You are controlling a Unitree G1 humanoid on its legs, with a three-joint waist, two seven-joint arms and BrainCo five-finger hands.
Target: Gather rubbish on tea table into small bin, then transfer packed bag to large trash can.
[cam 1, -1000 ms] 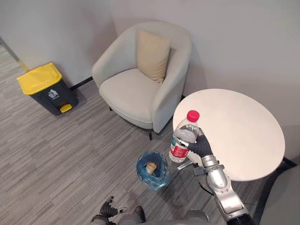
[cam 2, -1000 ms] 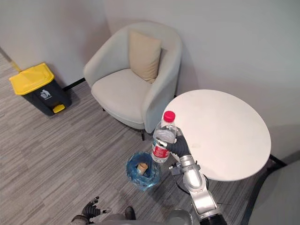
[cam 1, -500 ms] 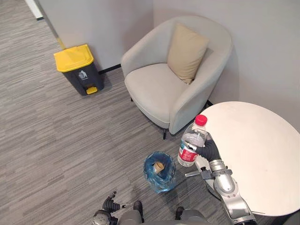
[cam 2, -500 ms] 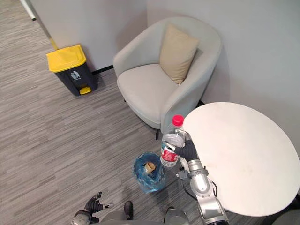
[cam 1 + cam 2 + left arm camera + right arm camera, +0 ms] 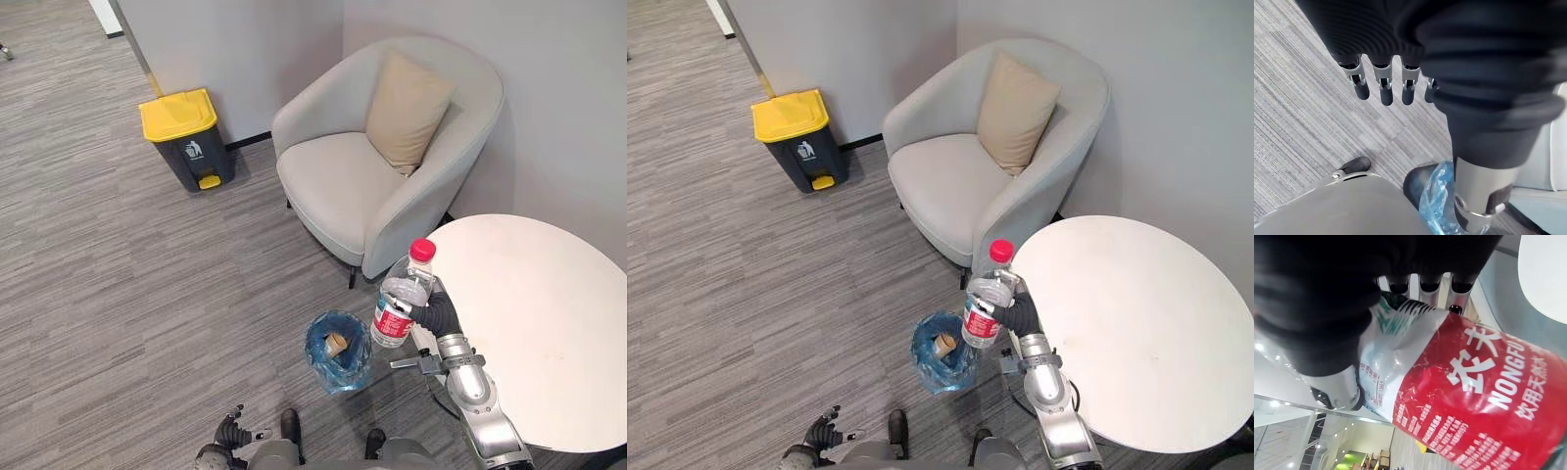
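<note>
Curling round the bottle [image 5: 398,302], the right hand [image 5: 438,315] holds it nearly upright, red cap [image 5: 422,250] uppermost.

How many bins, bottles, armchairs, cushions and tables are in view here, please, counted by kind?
Bins: 2, the small bin and the yellow-lidded trash can.
Bottles: 1, the bottle held in the right hand.
Armchairs: 1, the armchair.
Cushions: 1, the cushion on its seat.
Tables: 1, the round white table.
Total: 6.
</note>
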